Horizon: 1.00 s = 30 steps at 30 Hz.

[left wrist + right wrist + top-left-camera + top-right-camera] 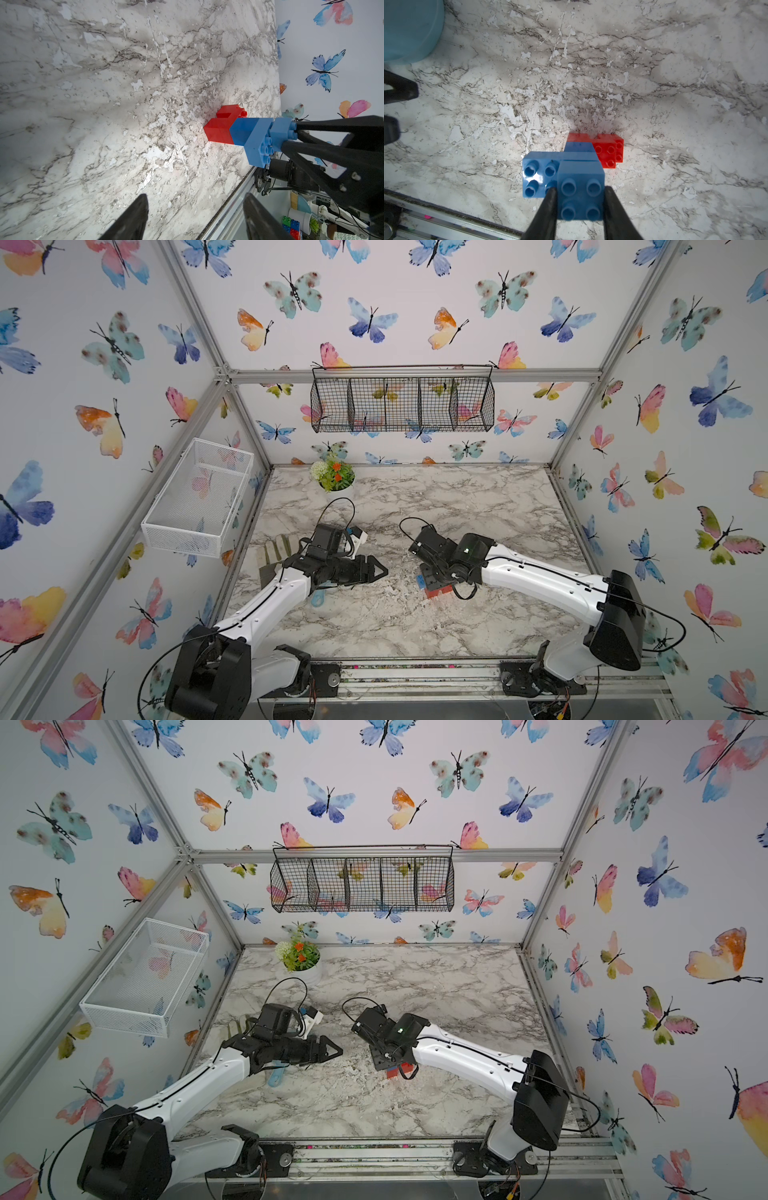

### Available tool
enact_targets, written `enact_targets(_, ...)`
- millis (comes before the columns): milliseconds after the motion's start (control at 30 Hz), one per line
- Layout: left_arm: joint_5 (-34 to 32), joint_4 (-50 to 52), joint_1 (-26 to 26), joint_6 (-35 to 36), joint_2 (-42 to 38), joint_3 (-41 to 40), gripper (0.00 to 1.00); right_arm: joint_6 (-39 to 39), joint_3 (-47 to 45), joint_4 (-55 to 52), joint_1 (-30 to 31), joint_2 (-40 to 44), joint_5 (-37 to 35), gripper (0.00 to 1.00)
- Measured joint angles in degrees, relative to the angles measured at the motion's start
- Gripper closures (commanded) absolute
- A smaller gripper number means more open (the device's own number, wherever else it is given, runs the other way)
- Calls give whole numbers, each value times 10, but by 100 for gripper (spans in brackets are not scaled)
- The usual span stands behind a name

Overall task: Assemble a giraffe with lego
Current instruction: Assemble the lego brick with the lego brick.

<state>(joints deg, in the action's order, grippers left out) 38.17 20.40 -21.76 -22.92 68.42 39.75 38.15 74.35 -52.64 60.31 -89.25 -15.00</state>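
Nearest me, the right gripper is clamped on the blue top of the giraffe, which stands on the marble table, right of centre. Just beyond, the left gripper hangs with its jaws apart, empty. A flower pot sits at the back.

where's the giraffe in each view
In a top view: giraffe right of centre, only red base and blue edge showing.
In a top view: giraffe near centre, likewise mostly hidden.
Left wrist: giraffe right of frame centre, seen side-on.
Right wrist: giraffe low mid-frame, studs facing camera.
Shared landmark: right gripper shut on its top blue brick.
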Motion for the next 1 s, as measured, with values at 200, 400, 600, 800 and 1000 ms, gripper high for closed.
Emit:
enact_targets(200,0,0,0,0,0,0,28,5,0,-1,0,0,1,66)
enact_targets(400,0,0,0,0,0,0,28,9,10,-13,0,-10,2,67)
enact_targets(600,0,0,0,0,0,0,28,9,17,-21,0,-17,3,66)
enact_targets(800,0,0,0,0,0,0,28,8,12,-21,0,-17,7,67)
enact_targets(1000,0,0,0,0,0,0,28,7,10,-21,0,-17,14,67)
